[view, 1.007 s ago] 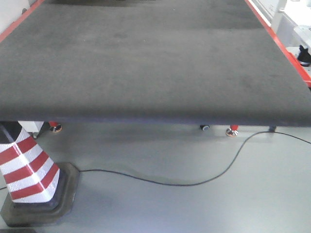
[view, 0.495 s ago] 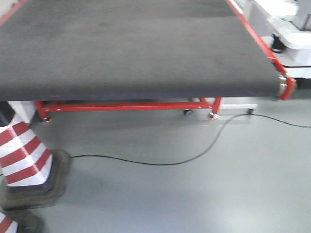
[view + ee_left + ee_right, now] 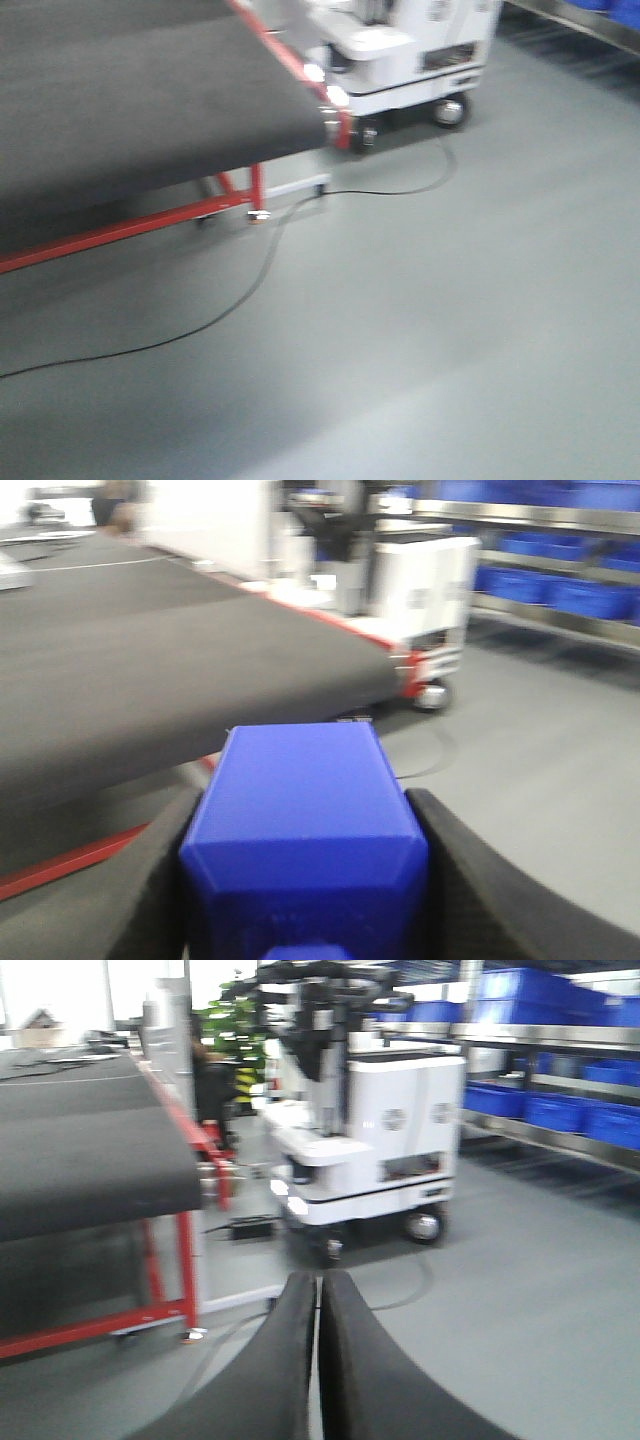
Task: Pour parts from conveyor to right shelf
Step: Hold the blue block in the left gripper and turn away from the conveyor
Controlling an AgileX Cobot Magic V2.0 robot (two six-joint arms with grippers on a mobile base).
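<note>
Left tool around blue block

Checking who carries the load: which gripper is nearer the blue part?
Left. The left gripper is shut on the blue part, fingers against both its sides. The right gripper is shut on nothing, with no part in its view.

1 blue block, 1 conveyor, 1 white cart, 1 cable, 1 shelf w/ several bins.
</note>
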